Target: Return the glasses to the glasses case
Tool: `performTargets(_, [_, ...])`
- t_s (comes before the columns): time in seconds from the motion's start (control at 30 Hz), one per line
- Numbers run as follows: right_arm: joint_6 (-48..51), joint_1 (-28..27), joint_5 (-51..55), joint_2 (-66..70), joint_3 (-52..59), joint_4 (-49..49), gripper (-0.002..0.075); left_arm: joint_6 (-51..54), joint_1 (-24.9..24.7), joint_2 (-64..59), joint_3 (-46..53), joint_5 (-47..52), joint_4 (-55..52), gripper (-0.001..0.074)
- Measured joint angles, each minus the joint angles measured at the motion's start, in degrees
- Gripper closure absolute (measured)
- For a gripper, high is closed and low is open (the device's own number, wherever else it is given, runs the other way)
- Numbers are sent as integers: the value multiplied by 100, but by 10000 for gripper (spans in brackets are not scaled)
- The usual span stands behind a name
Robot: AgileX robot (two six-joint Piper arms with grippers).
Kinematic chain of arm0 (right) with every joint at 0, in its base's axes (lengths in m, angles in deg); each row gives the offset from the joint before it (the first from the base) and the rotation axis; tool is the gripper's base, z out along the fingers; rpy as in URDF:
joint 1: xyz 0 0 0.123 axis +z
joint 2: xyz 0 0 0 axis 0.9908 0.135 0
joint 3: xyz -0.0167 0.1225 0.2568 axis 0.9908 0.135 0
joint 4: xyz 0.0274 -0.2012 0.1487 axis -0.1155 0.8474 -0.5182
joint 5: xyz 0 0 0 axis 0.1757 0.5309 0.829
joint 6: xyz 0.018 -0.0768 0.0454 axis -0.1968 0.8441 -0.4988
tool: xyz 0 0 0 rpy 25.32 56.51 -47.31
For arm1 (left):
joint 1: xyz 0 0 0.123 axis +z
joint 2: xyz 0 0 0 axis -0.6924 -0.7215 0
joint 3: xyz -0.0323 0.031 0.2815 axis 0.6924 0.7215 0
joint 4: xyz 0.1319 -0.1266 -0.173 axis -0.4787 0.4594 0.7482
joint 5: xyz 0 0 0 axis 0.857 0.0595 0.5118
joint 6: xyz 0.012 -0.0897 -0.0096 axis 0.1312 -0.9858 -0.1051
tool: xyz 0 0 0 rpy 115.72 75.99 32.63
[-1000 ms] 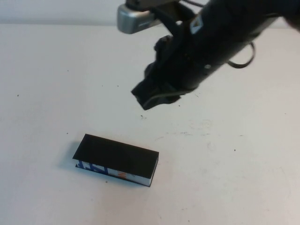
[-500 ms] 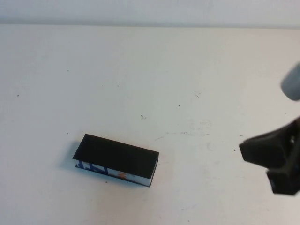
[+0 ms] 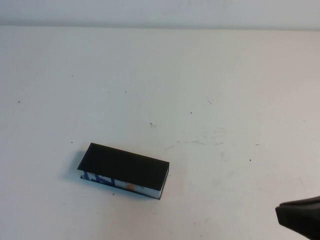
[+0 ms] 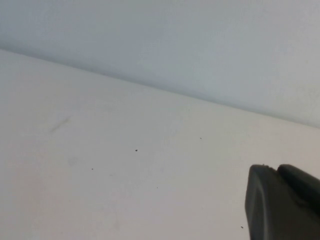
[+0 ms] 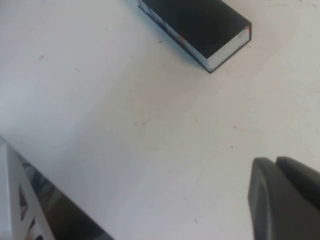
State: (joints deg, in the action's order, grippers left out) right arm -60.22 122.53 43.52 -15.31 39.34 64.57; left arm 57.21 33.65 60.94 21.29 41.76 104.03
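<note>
The glasses case (image 3: 124, 171) lies on the white table, left of centre, with its black flap lid down flat; blue, white and orange pattern shows on its near side. It also shows in the right wrist view (image 5: 200, 25). The glasses are out of view. My right gripper (image 3: 300, 220) is at the front right corner of the table, far from the case; in its wrist view (image 5: 275, 161) the fingers are together and hold nothing. My left gripper (image 4: 276, 167) is out of the high view; its fingers are together, over bare table, and hold nothing.
The white table (image 3: 210, 90) bears only small dark specks and faint scuff marks. In the right wrist view the table's edge (image 5: 60, 185) runs past a grey metal frame (image 5: 15, 205) below it. A pale wall (image 4: 200, 45) stands behind the table.
My right arm has swung from above the table's back centre to the right and down to the front right corner. The case has not moved.
</note>
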Motion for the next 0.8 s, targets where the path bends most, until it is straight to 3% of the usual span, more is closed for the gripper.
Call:
performTargets(0.2, [-93, 0, -35, -27, 55, 771, 737, 0, 0, 0, 0, 0, 10, 739])
performTargets(0.3, [-261, -187, -636, -233, 366, 1170, 737, 0, 0, 0, 0, 0, 21, 739])
performTargets(0.37, [-286, -716, -1434, -538, 810, 1281, 737, 0, 0, 0, 0, 0, 21, 739])
performTargets(0.6, [-303, -3412, -4152, -2140, 3010, 1036, 737, 0, 0, 0, 0, 0, 21, 739])
performTargets(0.7, [-312, -4001, -4386, -2902, 3735, 1027, 737, 0, 0, 0, 0, 0, 21, 739])
performTargets(0.8, [-312, -4120, -4398, -3552, 4192, 1027, 737, 0, 0, 0, 0, 0, 21, 739])
